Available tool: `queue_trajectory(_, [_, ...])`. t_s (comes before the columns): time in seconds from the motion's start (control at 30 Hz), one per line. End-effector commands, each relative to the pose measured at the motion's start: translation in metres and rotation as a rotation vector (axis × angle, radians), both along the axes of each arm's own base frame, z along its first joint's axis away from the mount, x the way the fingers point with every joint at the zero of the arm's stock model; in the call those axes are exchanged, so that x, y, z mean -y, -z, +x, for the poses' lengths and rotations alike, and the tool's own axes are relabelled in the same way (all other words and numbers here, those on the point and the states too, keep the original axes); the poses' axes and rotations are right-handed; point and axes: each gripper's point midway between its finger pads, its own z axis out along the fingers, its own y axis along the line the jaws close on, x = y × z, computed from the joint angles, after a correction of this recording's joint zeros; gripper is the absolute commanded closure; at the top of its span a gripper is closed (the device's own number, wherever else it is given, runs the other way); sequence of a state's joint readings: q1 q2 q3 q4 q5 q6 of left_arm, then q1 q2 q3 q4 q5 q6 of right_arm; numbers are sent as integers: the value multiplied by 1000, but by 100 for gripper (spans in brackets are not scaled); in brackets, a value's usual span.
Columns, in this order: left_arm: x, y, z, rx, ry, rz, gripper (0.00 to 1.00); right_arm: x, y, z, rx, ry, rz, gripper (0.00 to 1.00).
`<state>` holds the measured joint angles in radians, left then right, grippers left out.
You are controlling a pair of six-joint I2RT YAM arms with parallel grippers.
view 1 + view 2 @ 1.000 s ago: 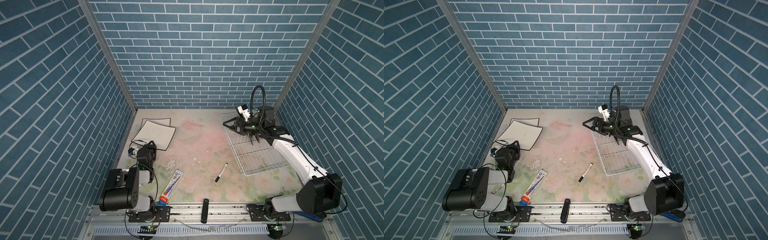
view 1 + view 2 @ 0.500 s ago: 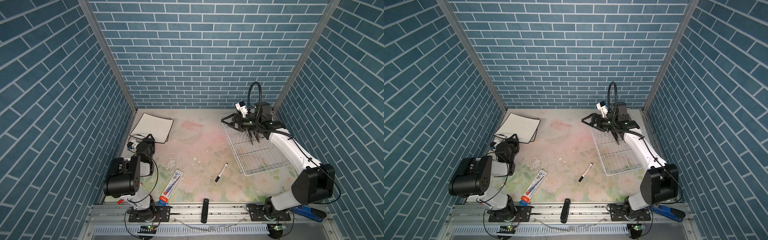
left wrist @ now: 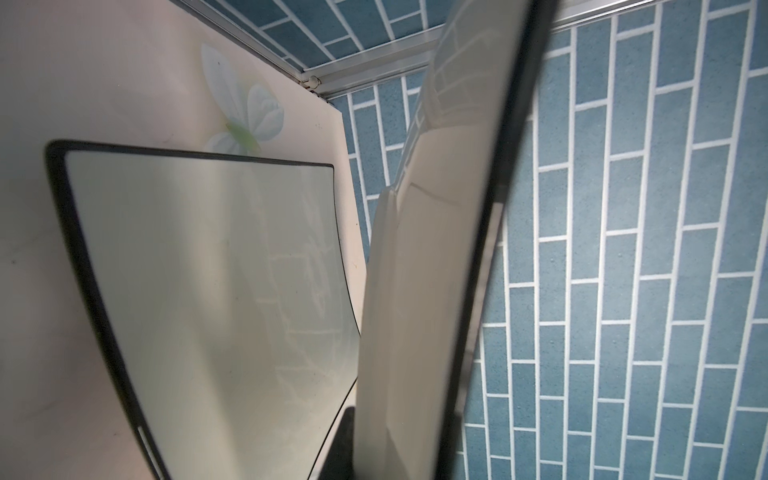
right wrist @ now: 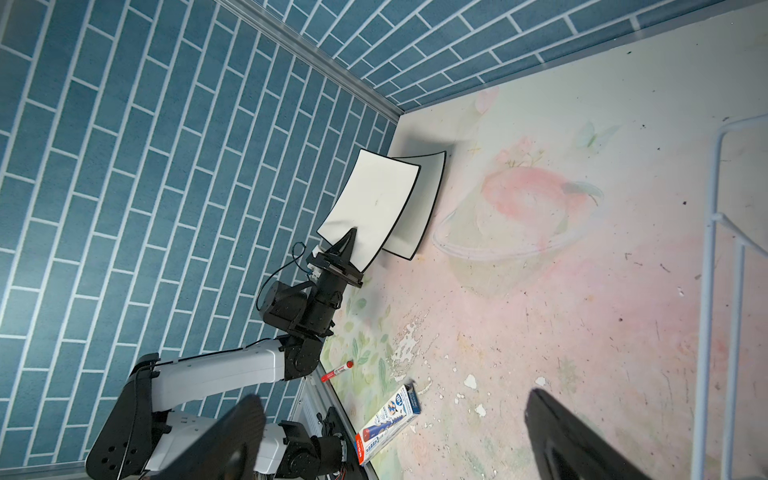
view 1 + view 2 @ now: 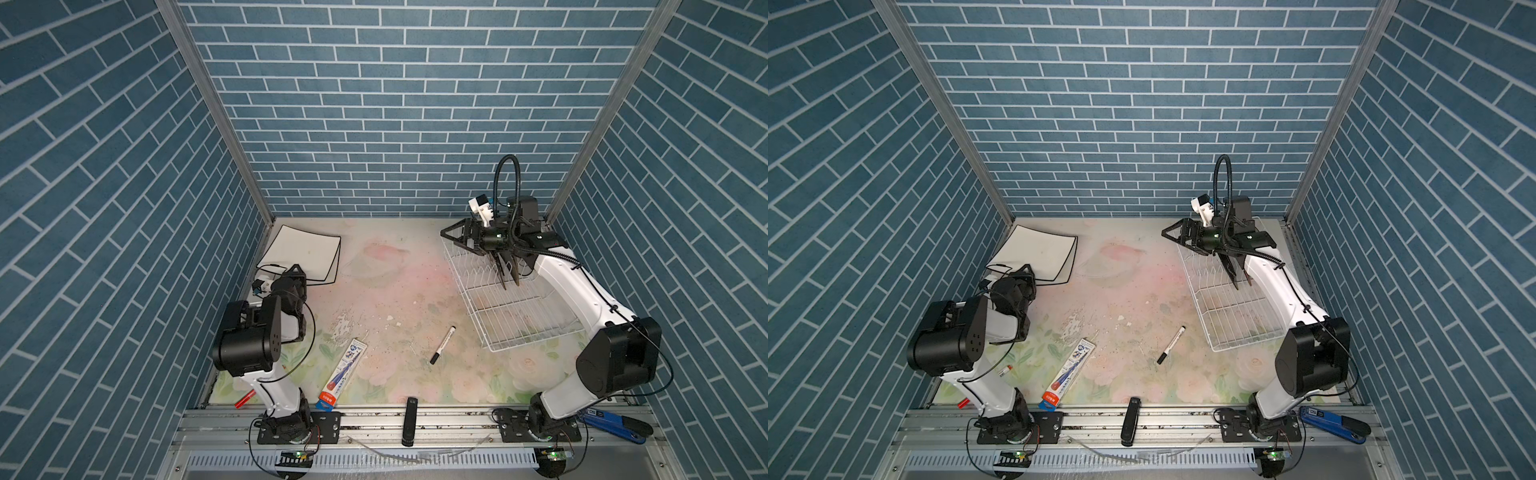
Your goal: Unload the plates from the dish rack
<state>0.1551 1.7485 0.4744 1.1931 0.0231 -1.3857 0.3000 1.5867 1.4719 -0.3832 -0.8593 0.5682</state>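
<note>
Right hand [image 4: 390,397], fingertips [image 4: 237,436] blurred, and dish rack [image 4: 707,291], both partly beyond the wrist view's edge.

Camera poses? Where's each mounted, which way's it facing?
Top views: high in front, looking down on the table; left arm and right arm show.
Left wrist: faces the back left corner along the held plate; own body barely shows.
Right wrist: above the rack, faces the left arm; own fingers show.
Shared: both wrist views show the lying plate.
</note>
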Motion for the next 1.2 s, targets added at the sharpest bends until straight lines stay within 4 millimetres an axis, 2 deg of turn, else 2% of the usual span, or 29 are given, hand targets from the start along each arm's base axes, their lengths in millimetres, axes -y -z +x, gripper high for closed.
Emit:
queue_trajectory(0.0, [-5,-83,13,282,-9,85,100,2,-6,4,42,-9,-26,1])
queue_trajectory(0.37, [-15,-66,22,245,-54,73,100,4,-1,6,26,1,-44,1])
queue_trajectory(0.83, [-19,-54,29,223,-75,70,100,6,4,8,15,7,-56,1])
queue_trajectory(1.17, [-18,-55,34,229,-68,71,100,6,5,12,11,13,-57,1])
